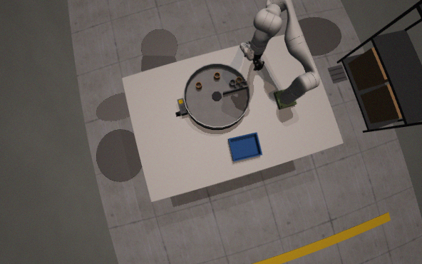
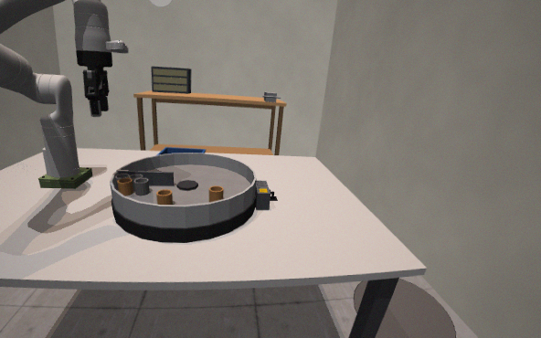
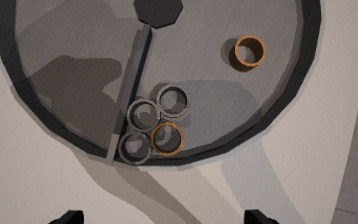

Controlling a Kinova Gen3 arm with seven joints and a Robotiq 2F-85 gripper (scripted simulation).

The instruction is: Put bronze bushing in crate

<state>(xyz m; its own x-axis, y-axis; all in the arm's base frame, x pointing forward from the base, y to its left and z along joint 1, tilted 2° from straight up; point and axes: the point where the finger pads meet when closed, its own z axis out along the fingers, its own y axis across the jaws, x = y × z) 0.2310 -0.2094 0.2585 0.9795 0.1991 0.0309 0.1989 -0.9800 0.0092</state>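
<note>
My gripper (image 1: 259,68) (image 2: 100,113) (image 3: 164,220) is open and empty, high above the white table beside the turning table (image 1: 207,114) (image 2: 217,174) (image 3: 200,30). One bronze bushing (image 1: 239,77) (image 2: 124,187) (image 3: 182,139) stands near the rim, crowded by three grey bushings, all of them nearer the divider (image 2: 142,187) (image 3: 187,102). A second bronze bushing (image 1: 217,78) (image 2: 164,198) (image 3: 258,46) stands apart. A third bronze bushing (image 1: 199,88) (image 2: 216,195) stands farther round, outside the wrist view. The blue crate (image 1: 246,147) is empty; the exterior view shows only its rim.
A dark divider (image 1: 232,91) (image 2: 157,178) (image 3: 132,75) runs from the hub to the rim beside the cluster. A raised wall rings the turning table. A small grey device (image 1: 182,107) (image 2: 262,201) sits against its outside. The arm's green base (image 1: 279,103) (image 2: 66,179) is beyond the divider side.
</note>
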